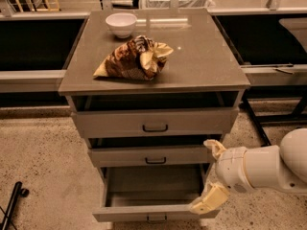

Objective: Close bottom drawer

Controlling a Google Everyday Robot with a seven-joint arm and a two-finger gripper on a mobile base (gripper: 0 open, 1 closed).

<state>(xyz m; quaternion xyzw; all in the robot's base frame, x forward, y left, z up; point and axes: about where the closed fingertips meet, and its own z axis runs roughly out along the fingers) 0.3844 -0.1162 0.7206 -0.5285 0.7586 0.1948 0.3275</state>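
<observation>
The bottom drawer (144, 212) of the grey-taupe cabinet (153, 123) stands pulled far out, its empty inside showing and its small dark handle (156, 219) at the lower edge of the view. My white gripper (211, 176) reaches in from the right, at the drawer's right front corner. It is open, one finger (214, 147) up beside the middle drawer (153, 156) and the other (209, 201) down against the right end of the bottom drawer's front panel. The top drawer (153, 122) and the middle drawer stand slightly out.
On the cabinet top lie a brown crumpled chip bag (134, 59) and a white bowl (121, 24). Dark counters flank the cabinet on both sides. A black pole (12, 206) lies on the speckled floor at the lower left.
</observation>
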